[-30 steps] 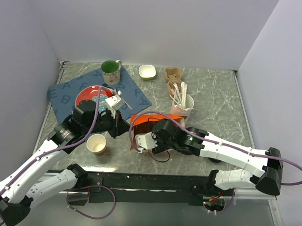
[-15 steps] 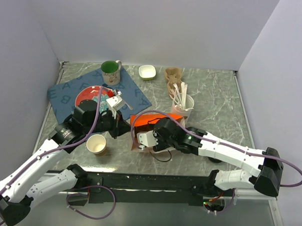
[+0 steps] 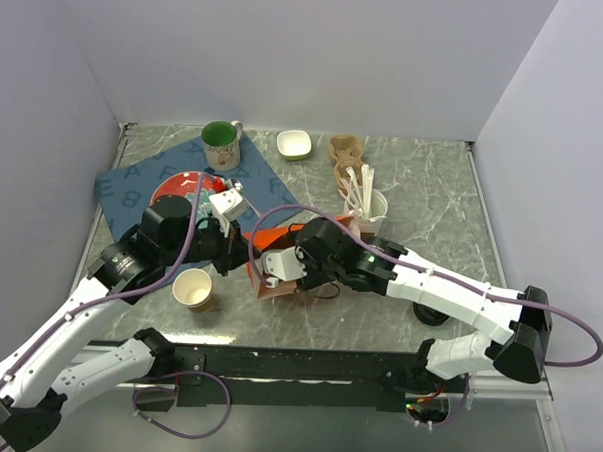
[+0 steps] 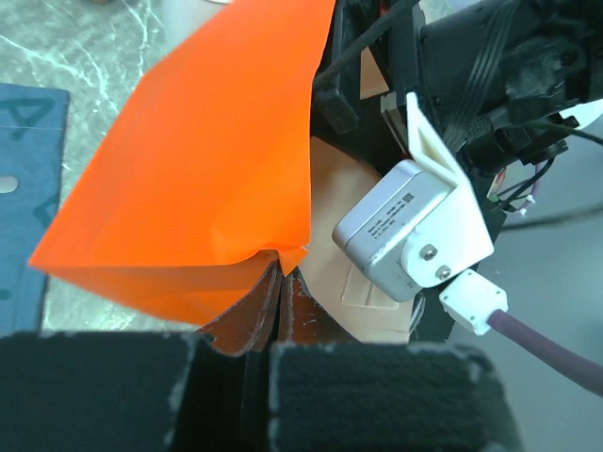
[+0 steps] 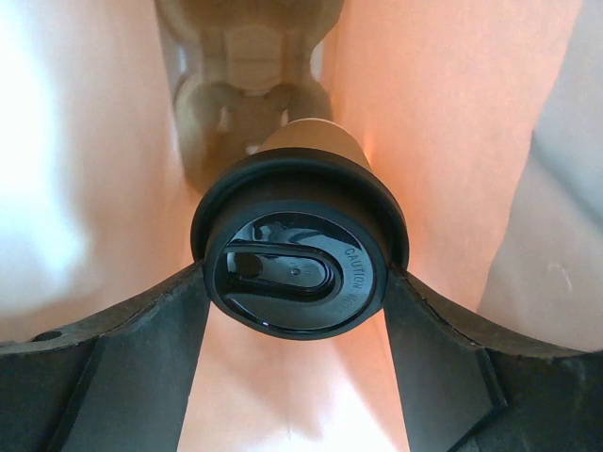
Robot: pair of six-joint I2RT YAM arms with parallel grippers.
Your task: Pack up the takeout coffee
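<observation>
The takeout coffee [image 5: 300,268], a brown paper cup under a black lid marked CAUTION, fills the right wrist view. My right gripper [image 5: 298,284] is shut on it, one finger on each side of the lid rim. Cup and fingers sit inside the orange bag [image 5: 452,113], whose walls glow on both sides. A moulded cardboard cup carrier [image 5: 250,85] lies deeper in the bag, just past the cup. My left gripper [image 4: 280,275] is shut on the edge of the orange bag [image 4: 217,160] and holds it up. From above, the right gripper [image 3: 279,273] is at the bag's [image 3: 271,240] mouth and the cup is hidden.
A lidless tan cup [image 3: 193,288] stands near the front edge beside the left arm. On the blue mat [image 3: 133,184] are a red plate [image 3: 178,194] and a green mug [image 3: 221,142]. Behind the bag are a white bowl [image 3: 294,144], another carrier [image 3: 345,153] and a cup of stirrers [image 3: 367,209].
My right arm has pushed left and away from the near edge, carrying the cup along. The bag's mouth has shifted slightly left. Both grips are unchanged.
</observation>
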